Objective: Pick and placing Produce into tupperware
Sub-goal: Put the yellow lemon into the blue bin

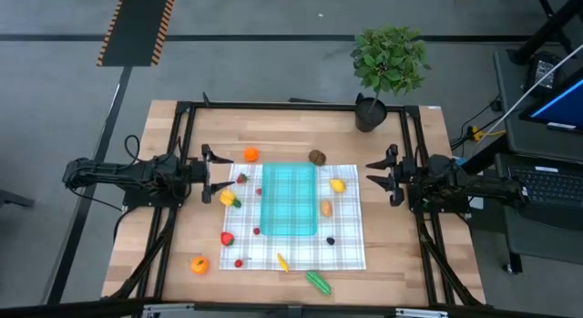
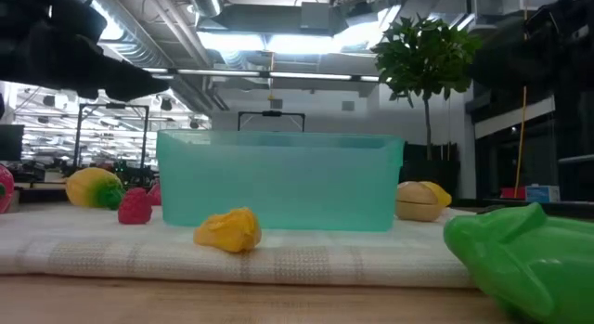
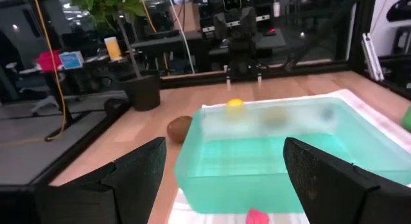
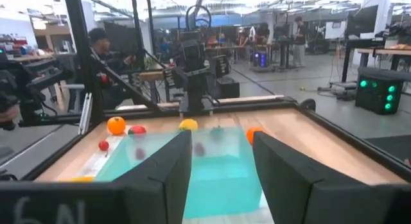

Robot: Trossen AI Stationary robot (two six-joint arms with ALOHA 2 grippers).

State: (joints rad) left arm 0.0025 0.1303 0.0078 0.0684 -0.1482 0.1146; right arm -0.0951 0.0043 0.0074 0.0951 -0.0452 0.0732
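A wooden surface (image 1: 137, 218) carries a checked cloth (image 1: 346, 250), and on the cloth's middle sits the empty teal container (image 1: 289, 200) with small toy produce scattered round it, such as an orange (image 1: 250, 154) and a green piece (image 1: 318, 282). The left gripper (image 1: 211, 163) waits at the cloth's left edge with fingers wide and empty. The right gripper (image 1: 375, 172) waits at the cloth's right edge, fingers partly apart and empty.
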